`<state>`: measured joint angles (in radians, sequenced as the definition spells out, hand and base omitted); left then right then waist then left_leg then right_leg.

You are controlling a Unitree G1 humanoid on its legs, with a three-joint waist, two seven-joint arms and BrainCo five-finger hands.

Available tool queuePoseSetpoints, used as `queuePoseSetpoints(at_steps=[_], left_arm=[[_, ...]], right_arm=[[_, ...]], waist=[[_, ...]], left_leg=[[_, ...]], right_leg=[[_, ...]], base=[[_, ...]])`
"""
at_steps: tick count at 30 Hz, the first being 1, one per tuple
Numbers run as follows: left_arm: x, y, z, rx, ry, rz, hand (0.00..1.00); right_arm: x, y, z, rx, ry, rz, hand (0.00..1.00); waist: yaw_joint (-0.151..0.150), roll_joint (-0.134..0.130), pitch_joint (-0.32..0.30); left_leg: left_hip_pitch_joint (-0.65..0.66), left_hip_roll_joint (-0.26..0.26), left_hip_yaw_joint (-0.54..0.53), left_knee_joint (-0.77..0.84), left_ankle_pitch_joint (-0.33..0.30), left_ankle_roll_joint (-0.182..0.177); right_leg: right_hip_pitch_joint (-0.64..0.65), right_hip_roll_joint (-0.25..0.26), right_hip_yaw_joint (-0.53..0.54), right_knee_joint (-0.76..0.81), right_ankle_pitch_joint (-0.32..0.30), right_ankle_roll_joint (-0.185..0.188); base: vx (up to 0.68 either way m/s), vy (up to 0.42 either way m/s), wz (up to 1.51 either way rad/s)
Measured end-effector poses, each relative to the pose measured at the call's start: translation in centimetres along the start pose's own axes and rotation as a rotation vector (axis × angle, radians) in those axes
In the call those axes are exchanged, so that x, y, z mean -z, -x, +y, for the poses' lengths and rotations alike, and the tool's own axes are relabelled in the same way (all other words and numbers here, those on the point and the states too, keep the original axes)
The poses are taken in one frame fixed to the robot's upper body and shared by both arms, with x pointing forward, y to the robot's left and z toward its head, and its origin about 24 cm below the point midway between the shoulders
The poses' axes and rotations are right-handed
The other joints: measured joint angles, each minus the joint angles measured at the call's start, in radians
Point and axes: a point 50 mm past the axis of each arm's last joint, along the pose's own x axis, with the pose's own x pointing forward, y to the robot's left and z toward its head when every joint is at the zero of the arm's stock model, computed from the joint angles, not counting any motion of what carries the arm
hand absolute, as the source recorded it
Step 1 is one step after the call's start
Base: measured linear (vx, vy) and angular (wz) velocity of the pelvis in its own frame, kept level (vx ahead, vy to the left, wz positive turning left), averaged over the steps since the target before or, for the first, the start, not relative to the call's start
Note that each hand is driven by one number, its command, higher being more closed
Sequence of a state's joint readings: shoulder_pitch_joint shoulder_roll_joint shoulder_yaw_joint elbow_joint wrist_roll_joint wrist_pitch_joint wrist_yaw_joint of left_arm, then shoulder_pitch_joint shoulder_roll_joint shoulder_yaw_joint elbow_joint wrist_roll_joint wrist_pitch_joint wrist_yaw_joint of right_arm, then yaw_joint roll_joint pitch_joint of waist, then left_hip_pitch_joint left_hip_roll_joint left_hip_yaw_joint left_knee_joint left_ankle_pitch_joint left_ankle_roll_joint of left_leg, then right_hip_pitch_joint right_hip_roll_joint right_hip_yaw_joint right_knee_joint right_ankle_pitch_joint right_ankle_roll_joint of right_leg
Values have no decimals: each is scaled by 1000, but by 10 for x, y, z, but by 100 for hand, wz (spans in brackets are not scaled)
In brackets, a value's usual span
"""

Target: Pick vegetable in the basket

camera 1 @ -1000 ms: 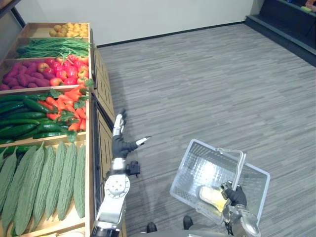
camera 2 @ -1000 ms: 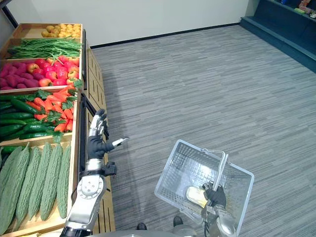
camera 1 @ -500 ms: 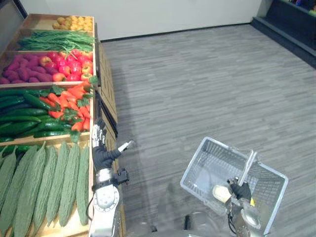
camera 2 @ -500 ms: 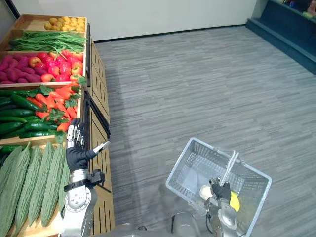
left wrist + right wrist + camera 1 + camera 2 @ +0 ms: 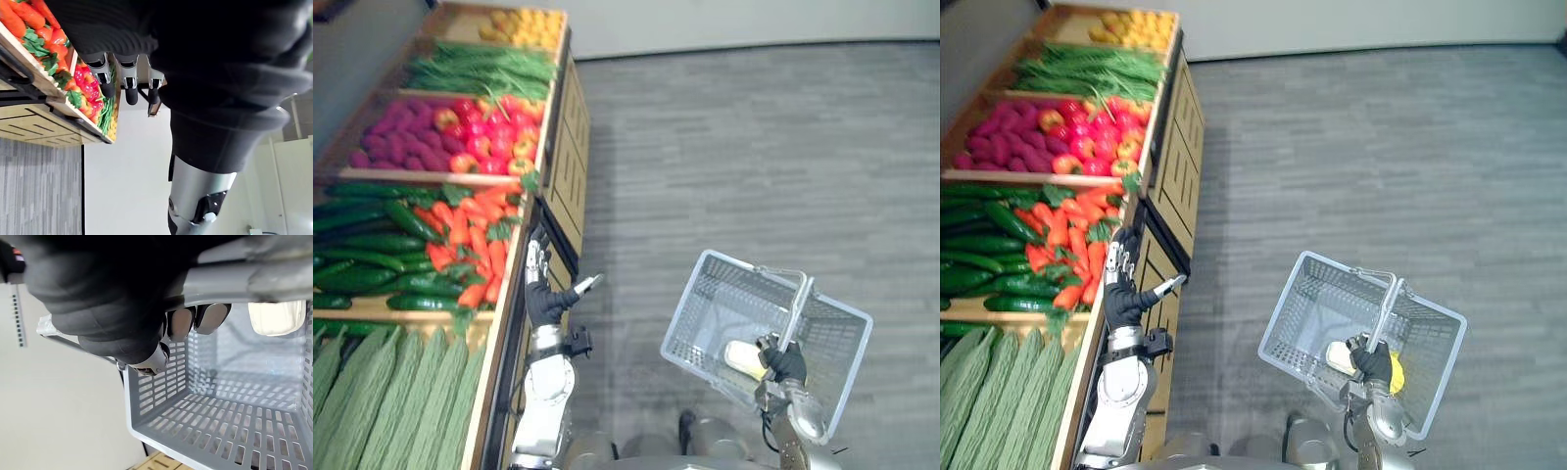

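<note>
Two risks: left robot hand [image 5: 545,299], fingers spread at centre-left, could clip the shelf [image 5: 570,157]; right robot hand [image 5: 788,364], curled round the handle [image 5: 796,311], could tilt the basket [image 5: 700,318].

Basket [image 5: 705,323]: pale grey, slotted grid walls. Carrots [image 5: 475,220]: orange, green tops. Cucumbers [image 5: 362,259]: dark green. Bitter gourds [image 5: 372,392]: pale green, ridged. Beans [image 5: 480,69]: green. Apples [image 5: 494,147]: red, some yellow. Floor [image 5: 754,147]: grey, finely streaked. Shelf [image 5: 570,127]: pale wood.
</note>
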<state>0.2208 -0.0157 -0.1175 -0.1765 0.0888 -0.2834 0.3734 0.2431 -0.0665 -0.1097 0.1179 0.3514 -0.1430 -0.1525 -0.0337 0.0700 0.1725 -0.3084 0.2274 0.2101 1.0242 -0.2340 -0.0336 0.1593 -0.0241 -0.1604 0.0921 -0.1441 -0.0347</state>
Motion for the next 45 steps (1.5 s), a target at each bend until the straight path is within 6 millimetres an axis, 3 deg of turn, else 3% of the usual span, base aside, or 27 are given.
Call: queuePoseSetpoints(at_steps=[2, 4, 5, 6, 8, 10, 11, 12, 13, 15, 17, 18, 19, 20, 21, 22, 23, 24, 26, 28, 30, 32, 38, 45], left_arm=[[-1, -2, 1, -8, 0, -9, 0], [-5, -2, 2, -19, 5, -22, 0], [-9, -3, 6, -43, 1, -41, 0], [-10, -5, 12, -71, -9, -46, 0], [-8, -4, 18, -112, -11, -35, 0], [-6, 0, 22, -125, -24, -17, 0], [-5, 0, 22, -125, -26, -11, 0], [-6, 0, 21, -123, -21, -12, 0], [-5, 0, 21, -134, -23, -7, 0], [-5, 1, 21, -135, -29, -3, 0], [-10, 0, 17, -124, -19, -24, 0], [-13, 1, 13, -116, -11, -38, 0], [-15, 0, 10, -110, -3, -48, 0], [-17, -1, 8, -102, 3, -54, 0], [-21, 0, 4, -82, 15, -71, 0], [-14, 3, 1, -77, 20, -33, 0], [-13, 5, -1, -73, 24, -23, 0], [-13, 8, -4, -61, 34, -16, 0], [-14, 7, -7, -46, 46, -19, 0], [-14, 7, -8, -35, 55, -15, 0], [-14, 7, -8, -36, 70, -13, 0], [-16, 7, -8, -33, 73, -19, 0], [-15, 7, -7, 14, 41, -21, 0], [11, -10, -16, 180, -229, 1, 0]], right_arm=[[-5, -5, -2, 14, -4, -23, 100], [-3, -3, -17, 60, 16, -10, 100], [5, -1, -22, 87, 18, 20, 100], [11, -2, -24, 110, 18, 51, 100], [14, -2, -29, 135, 16, 67, 100], [22, 0, -34, 162, 20, 114, 100], [28, 2, -39, 192, 14, 153, 100], [32, 5, -41, 206, 8, 173, 100], [36, 8, -42, 210, 10, 194, 100], [38, 12, -41, 210, 11, 202, 100], [33, 20, -40, 212, -3, 173, 100], [28, 24, -39, 207, -7, 148, 100], [26, 28, -41, 212, -10, 128, 100], [26, 31, -42, 217, -11, 121, 100], [29, 38, -42, 223, -19, 127, 100], [33, 40, -48, 237, -12, 146, 100], [33, 40, -49, 240, -17, 148, 100], [31, 40, -52, 239, -6, 142, 100], [30, 38, -52, 234, -20, 137, 100], [34, 43, -60, 290, -70, 153, 100], [39, 53, -66, 338, -102, 172, 100], [41, 57, -69, 346, -94, 180, 100], [53, 61, -67, 358, -114, 230, 100], [73, 61, -67, 339, -124, 323, 100]], waist=[[3, -1, 3], [-4, 15, -5], [-6, 12, -17], [-4, -18, -19], [1, -23, -17], [-6, -27, -15], [-13, -31, -12], [-26, -35, -8], [-34, -34, -7], [-35, -33, -8], [-33, -34, -8], [-35, -35, -10], [-37, -48, -12], [-38, -62, -14], [-38, -103, -29], [-27, -85, -37], [-12, -67, -49], [-3, -59, -56], [0, -42, -58], [-3, -43, -57], [-7, -44, -56], [-7, -47, -55], [-3, -65, -64], [-14, -104, -96]], left_leg=[[-32, -34, 93, -244, -6, -8], [-12, -57, 200, -469, 107, 8], [8, -58, 257, -500, 71, 152], [8, -95, 257, -488, 44, 166], [22, -139, 249, -505, 10, 176], [81, -199, 213, -551, -10, 180], [142, -238, 163, -589, -20, 181], [185, -255, 121, -608, -26, 179], [235, -265, 67, -628, -33, 177], [308, -257, 3, -658, -33, 176], [348, -241, -73, -662, -38, 166], [355, -224, -119, -648, -51, 143], [346, -215, -166, -617, -77, 100], [338, -215, -185, -589, -98, 76], [320, -220, -222, -535, -163, 37], [305, -181, -281, -506, -186, 16], [296, -169, -295, -502, -184, 13], [266, -142, -316, -503, -167, -12], [248, -105, -316, -536, -134, -37], [244, -75, -280, -565, -89, -37], [236, -1, -71, -548, -66, -11], [251, 45, 75, -551, -64, -9], [255, 29, 91, -600, -39, -49], [295, -45, 81, -792, 86, -62]], right_leg=[[58, -22, -35, -14, -43, 29], [112, -15, -63, -10, -95, 66], [136, -20, -66, 9, -150, 80], [134, -52, -78, 41, -173, 96], [116, -83, -78, 125, -172, 97], [65, -129, -86, 338, -147, 139], [-5, -160, -67, 575, -63, 165], [-66, -166, -31, 747, -42, 148], [-136, -153, 8, 875, -100, 107], [-240, -111, 60, 878, -170, 73], [-336, -46, 169, 768, -208, 57], [-377, 9, 282, 662, -206, 62], [-393, 38, 408, 538, -183, 93], [-390, 37, 451, 476, -158, 109], [-392, 5, 465, 421, -56, 170], [-387, 19, 385, 462, -93, 135], [-385, 21, 355, 462, -99, 124], [-381, 18, 288, 454, -109, 107], [-358, 8, 193, 440, -106, 90], [-323, -3, 129, 413, -99, 78], [-275, -16, 50, 373, -98, 53], [-250, -17, 27, 348, -99, 45], [-232, -24, 31, 287, -77, 68], [-234, -33, 58, 221, -26, 64]], base=[[367, 48, 38], [469, 104, 56], [454, 119, 62], [442, 117, 54], [461, 124, 51], [480, 156, 76], [503, 109, 110], [586, 46, 145], [475, -33, 120], [437, -107, 106], [401, -176, 114], [345, -243, 149], [371, -332, 162], [379, -394, 190], [382, -413, 192], [278, -284, 175], [219, -267, 148], [173, -268, 114], [174, -340, 157], [85, -276, 141], [8, -156, 101], [-53, -54, 39], [-98, 29, 11], [8, -8, 8]])
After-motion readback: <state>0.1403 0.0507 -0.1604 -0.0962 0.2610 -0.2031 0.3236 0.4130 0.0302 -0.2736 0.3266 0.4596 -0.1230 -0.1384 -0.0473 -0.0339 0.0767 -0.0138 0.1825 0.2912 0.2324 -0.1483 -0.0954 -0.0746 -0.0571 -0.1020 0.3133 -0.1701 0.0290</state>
